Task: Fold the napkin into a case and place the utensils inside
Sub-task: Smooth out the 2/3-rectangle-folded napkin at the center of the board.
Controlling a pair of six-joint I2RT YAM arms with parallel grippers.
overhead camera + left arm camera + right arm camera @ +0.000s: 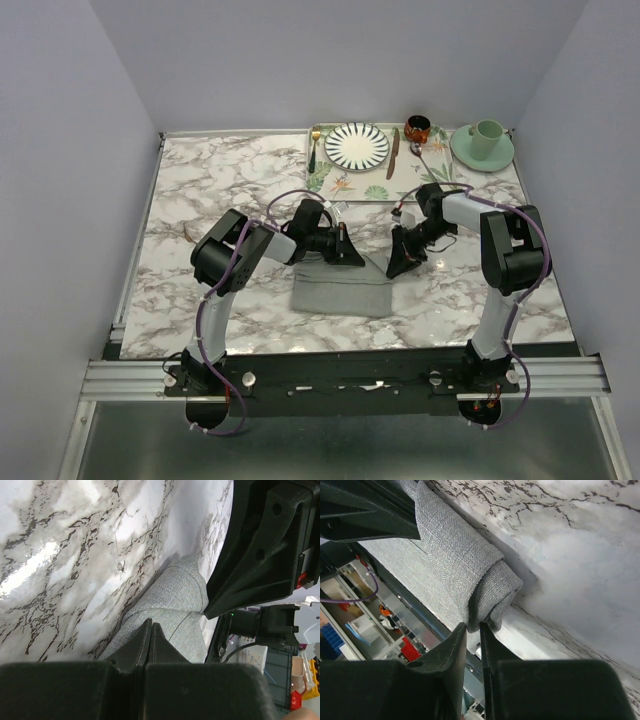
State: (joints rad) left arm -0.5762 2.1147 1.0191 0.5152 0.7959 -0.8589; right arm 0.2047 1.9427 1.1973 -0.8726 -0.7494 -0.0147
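The grey napkin (340,291) lies folded into a wide band on the marble table near the front middle. My left gripper (353,257) is at its far edge, right of the middle, with the jaws closed on the cloth edge (175,600). In the left wrist view the gripper (150,625) shows almost no gap. My right gripper (396,268) is at the far right corner. In the right wrist view the gripper (473,626) is at a rolled fold of the napkin (455,555). A spoon (428,163) lies on the tray's right part. I cannot make out the copper-pink fork.
The leaf-patterned tray (345,185) at the back holds a striped plate (357,145), a gold fork (314,148) and a brown-handled knife (394,152). A dark cup (417,127) and a green cup on a saucer (483,143) stand at the back right.
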